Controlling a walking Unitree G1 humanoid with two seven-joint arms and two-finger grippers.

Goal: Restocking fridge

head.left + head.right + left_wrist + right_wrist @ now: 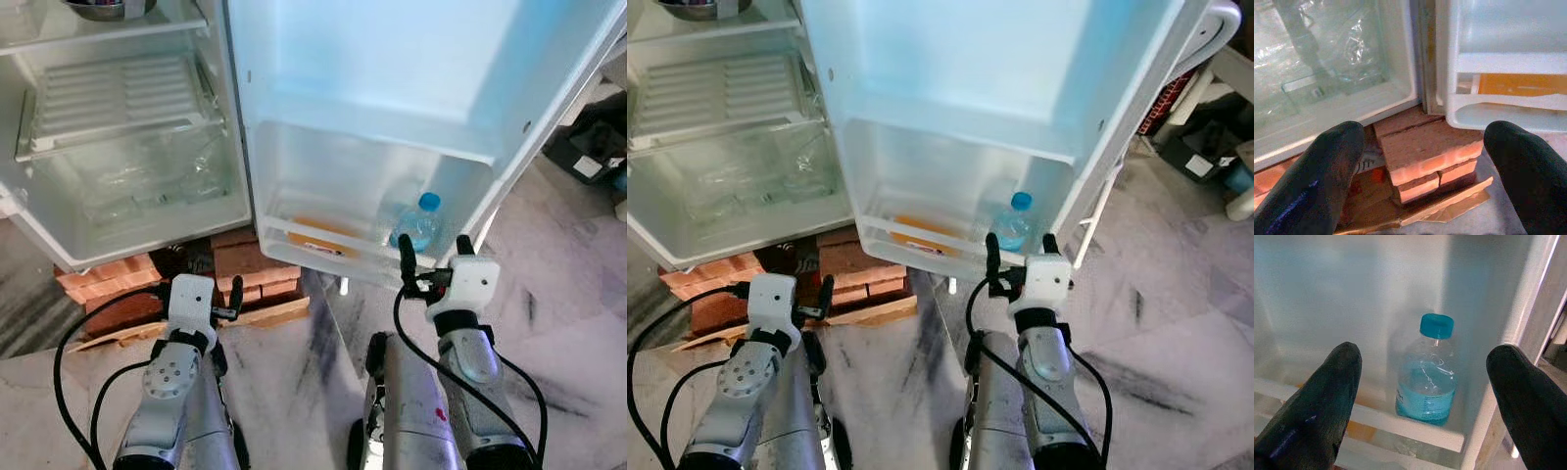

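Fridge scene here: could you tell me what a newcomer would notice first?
The open fridge door draws the eye first, with a blue-capped water bottle standing upright in its bottom shelf. The right pincer hovers open just before that bottle. Red bricks prop up the fridge underneath.

Fridge (392,78) glossy white plastic; bottle (1427,377) clear plastic; bricks (1430,156) rough; floor (549,323) polished marble; fingers (1322,396) matt black.
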